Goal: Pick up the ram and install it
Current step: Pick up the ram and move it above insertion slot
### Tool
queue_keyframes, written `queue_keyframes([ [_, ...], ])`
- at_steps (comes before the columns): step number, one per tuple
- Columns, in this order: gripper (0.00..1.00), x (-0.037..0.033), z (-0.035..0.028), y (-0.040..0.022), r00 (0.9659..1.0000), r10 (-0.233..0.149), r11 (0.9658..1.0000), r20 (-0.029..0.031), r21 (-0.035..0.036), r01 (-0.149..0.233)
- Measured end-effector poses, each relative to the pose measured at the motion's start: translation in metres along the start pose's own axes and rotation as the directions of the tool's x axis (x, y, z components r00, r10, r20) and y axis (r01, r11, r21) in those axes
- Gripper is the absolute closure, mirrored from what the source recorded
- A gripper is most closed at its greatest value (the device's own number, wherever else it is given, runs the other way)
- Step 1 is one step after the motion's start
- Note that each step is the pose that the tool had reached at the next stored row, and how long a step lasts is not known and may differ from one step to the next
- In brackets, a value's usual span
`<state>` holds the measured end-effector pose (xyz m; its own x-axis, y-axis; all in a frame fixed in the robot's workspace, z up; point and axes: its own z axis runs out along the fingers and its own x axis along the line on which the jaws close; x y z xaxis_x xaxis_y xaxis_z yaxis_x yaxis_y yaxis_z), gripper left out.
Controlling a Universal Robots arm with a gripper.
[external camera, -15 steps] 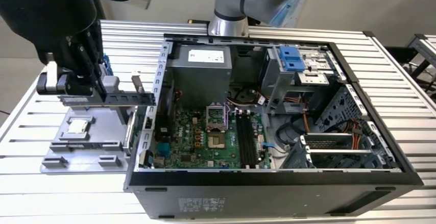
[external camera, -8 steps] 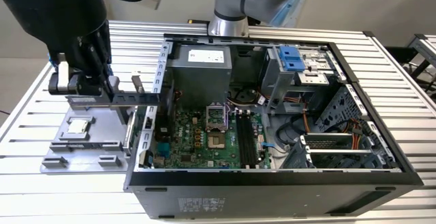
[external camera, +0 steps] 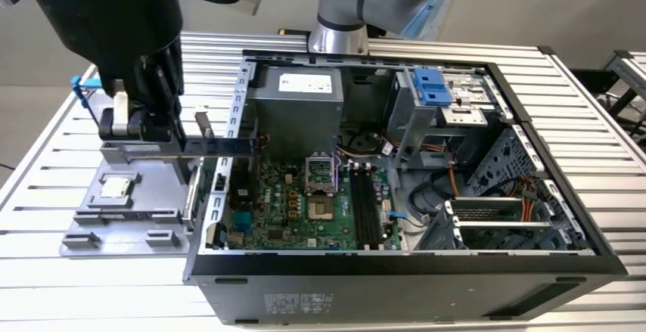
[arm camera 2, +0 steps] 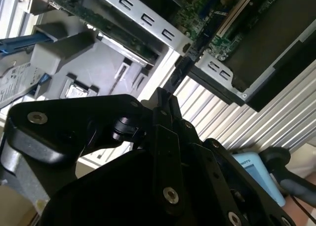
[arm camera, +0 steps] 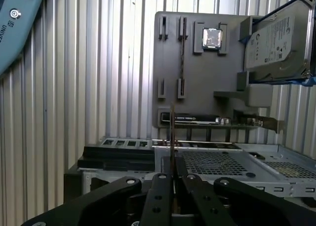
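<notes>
**Ram pinched edge-on above the parts tray**

An open computer case (external camera: 404, 264) takes up most of the slatted bench (external camera: 60, 294). In the exterior view, the grey parts tray (external camera: 121, 222) lies at the case's nine o'clock. Above that tray the end effector (arm camera: 172, 175) is clenched on the ram (arm camera: 172, 132), a thin board seen edge-on in the first wrist view. In my judgement the carry wants a firm, square pinch so the board cannot tilt. It also needs enough height to clear the case wall at the end effector's three o'clock.
</notes>
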<state>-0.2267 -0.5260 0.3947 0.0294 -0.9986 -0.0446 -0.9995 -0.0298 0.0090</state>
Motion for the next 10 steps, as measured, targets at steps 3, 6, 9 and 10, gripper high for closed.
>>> queue_keyframes([
  [3,1.00,0.0002,-0.0001,-0.0052,1.0000,0.000,1.0000,0.0000,0.0000,0.000],
  [6,1.00,0.0003,-0.0001,-0.0101,1.0000,0.000,1.0000,0.0000,0.0000,0.000],
  [9,1.00,0.0005,-0.0002,-0.0155,1.0000,0.000,1.0000,-0.0001,-0.0001,0.000],
  [10,1.00,0.0006,-0.0002,-0.0195,1.0000,0.000,1.0000,-0.0001,-0.0001,0.000],
])
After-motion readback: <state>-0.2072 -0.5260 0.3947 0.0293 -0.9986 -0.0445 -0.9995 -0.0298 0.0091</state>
